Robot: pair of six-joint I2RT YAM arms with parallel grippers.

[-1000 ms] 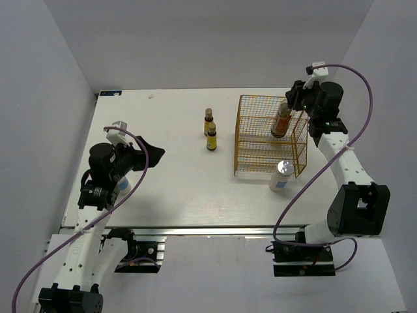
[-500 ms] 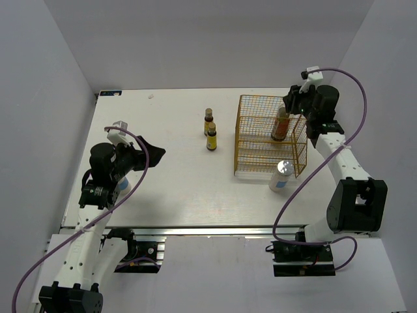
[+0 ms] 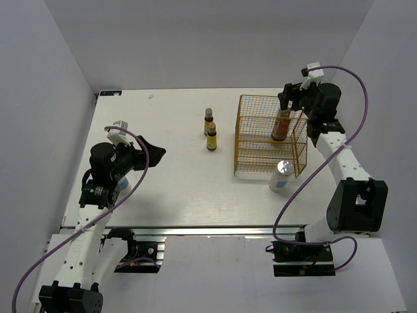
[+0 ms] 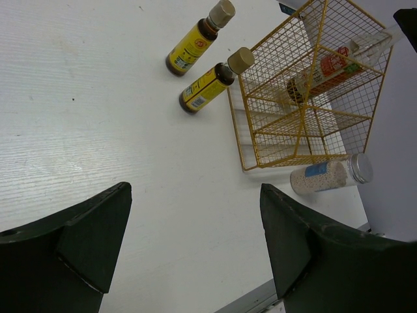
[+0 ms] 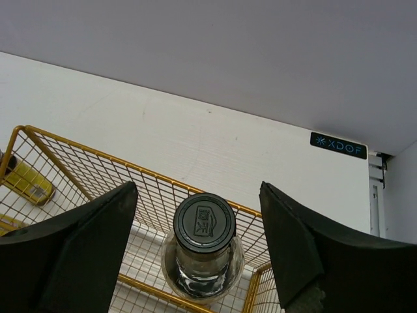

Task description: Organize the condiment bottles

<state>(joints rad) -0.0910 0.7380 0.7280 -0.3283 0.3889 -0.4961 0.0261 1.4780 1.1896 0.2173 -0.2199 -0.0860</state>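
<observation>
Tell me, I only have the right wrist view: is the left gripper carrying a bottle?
Observer: No. The left gripper is open and empty, hovering over the left side of the table.
Operator: Any bottle outside the basket on the near side?
Observer: Yes. One white blue-labelled bottle stands upright on the table, just outside the near right corner of the yellow basket.

This was a robot test lab. Plain white walls [image 3: 195, 39] boxed in a white table [image 3: 169, 189]. Two robot arms [image 3: 107, 163] with purple cables [image 3: 339, 67] were bolted to a metal rail [image 3: 215, 230] at its edge.
</observation>
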